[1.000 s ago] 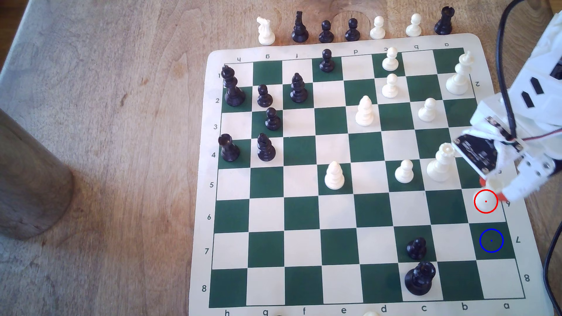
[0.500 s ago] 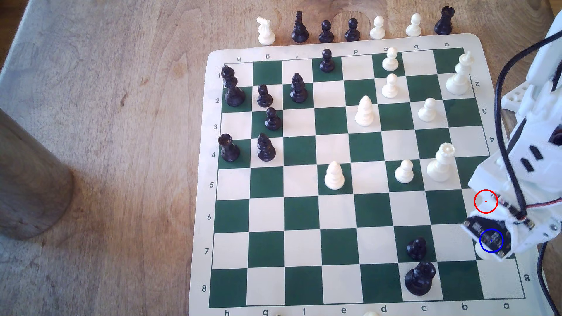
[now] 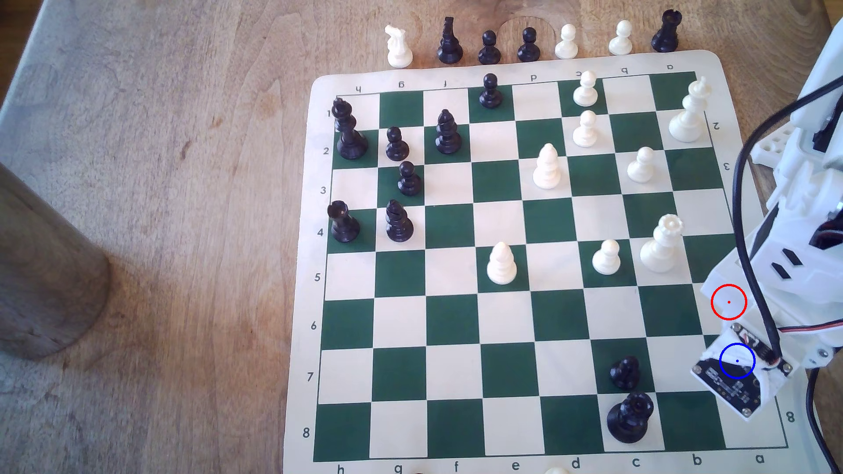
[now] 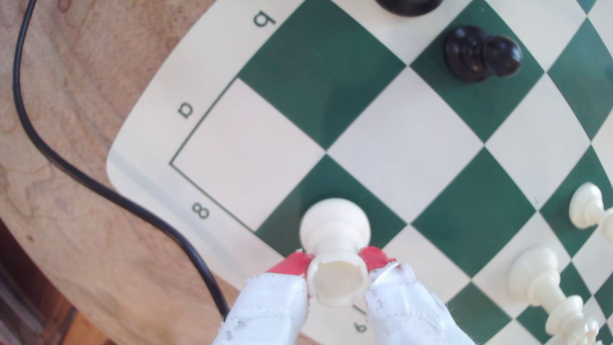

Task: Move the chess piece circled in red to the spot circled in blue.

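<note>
Gripper [image 4: 337, 265] clamped on the chess piece [image 4: 336, 252], red-tipped, cloth-wrapped fingers [image 4: 292, 263] pressed against either side of its notched top. Piece upright between the fingertips, round base over a dark green square, the spot [image 4: 292, 205], directly beneath the gripper; base touching the square or just above it, impossible to tell. Bare cream corner square [image 4: 245, 156] just beyond the fingertips, bordered by the letters "a" and "8" on the board margin [image 4: 149, 139]. Farther out from the gripper, a black pawn [image 4: 481, 54] on another green square, well apart from the held piece. Off to one side of the fingers, white pieces [image 4: 537, 278], near but not touching. Black cable [image 4: 99, 185] curving over the wooden table [image 4: 66, 232] beside the board's corner.

In the exterior view, arm [image 3: 793, 255] reaching in from the exterior view's right, its wrist camera board [image 3: 730, 387] covering the blue ring [image 3: 737, 361] at the board's edge. Red ring [image 3: 728, 301] one square behind the gripper, over the arm's white housing.
</note>
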